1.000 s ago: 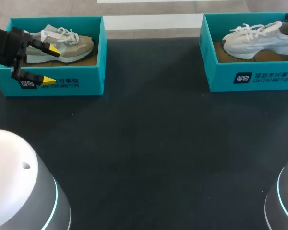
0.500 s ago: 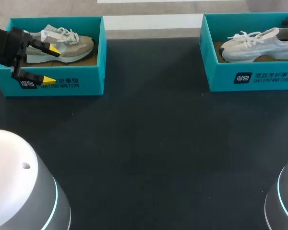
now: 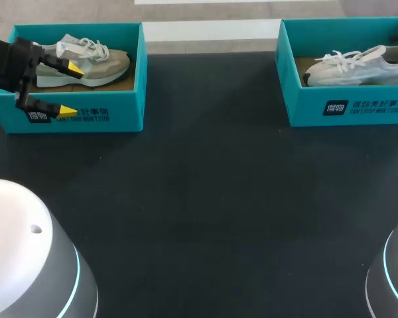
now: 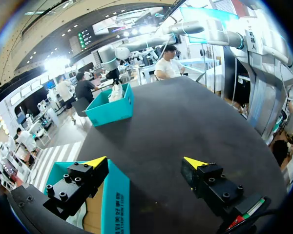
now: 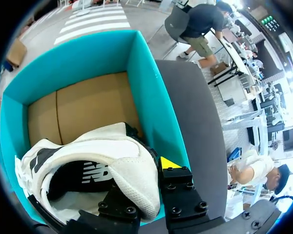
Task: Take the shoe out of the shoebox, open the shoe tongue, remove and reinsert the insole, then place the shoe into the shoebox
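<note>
A white shoe (image 3: 355,66) lies low inside the teal right shoebox (image 3: 365,109) at the table's far right, toe toward the middle. In the right wrist view my right gripper (image 5: 149,170) is shut on the heel collar of the white shoe (image 5: 102,151), one finger inside the shoe and one outside, against the wall of the right shoebox (image 5: 146,87). The teal left shoebox (image 3: 126,112) holds a grey and beige shoe (image 3: 93,63). My left gripper (image 3: 70,89) hangs open astride that box's front wall (image 4: 115,200), one fingertip (image 4: 95,161) over the box and the other outside.
Dark table top (image 3: 205,199) stretches between the two boxes and toward me. My arms' white bases fill the near corners (image 3: 26,258). The right box's floor is brown cardboard (image 5: 83,105).
The white shoe has sunk lower into the right shoebox, carried down by my right gripper. The left arm has stayed still.
</note>
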You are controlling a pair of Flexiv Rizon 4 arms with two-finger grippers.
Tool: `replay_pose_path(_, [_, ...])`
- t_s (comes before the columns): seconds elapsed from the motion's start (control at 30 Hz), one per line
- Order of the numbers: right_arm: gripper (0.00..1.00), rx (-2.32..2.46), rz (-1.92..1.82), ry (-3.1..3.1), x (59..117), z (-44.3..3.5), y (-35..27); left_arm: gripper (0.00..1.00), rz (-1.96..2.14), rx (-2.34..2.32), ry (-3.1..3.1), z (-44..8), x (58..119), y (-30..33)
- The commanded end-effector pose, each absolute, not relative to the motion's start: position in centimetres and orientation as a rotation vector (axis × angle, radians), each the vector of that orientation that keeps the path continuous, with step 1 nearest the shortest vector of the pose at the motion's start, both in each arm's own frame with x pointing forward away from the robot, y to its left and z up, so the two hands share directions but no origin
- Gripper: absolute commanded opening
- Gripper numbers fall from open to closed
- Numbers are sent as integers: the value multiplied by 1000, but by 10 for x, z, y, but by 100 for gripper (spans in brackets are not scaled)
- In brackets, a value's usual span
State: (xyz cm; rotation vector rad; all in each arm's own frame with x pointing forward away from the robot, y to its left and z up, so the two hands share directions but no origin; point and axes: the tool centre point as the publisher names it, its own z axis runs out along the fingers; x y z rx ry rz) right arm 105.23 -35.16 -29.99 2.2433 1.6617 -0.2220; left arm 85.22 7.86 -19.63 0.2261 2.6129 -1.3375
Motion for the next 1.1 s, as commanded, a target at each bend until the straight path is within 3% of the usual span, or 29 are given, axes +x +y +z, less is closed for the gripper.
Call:
replay_pose_path(0.03, [0,2246,-223,1663,1050,-300,-351,100,-1333,227,2617,-196,852,79])
replay_pose_path(1.1, [0,2294,-298,1666,1019,-324,-349,100,-1333,227,2617,-196,852,79])
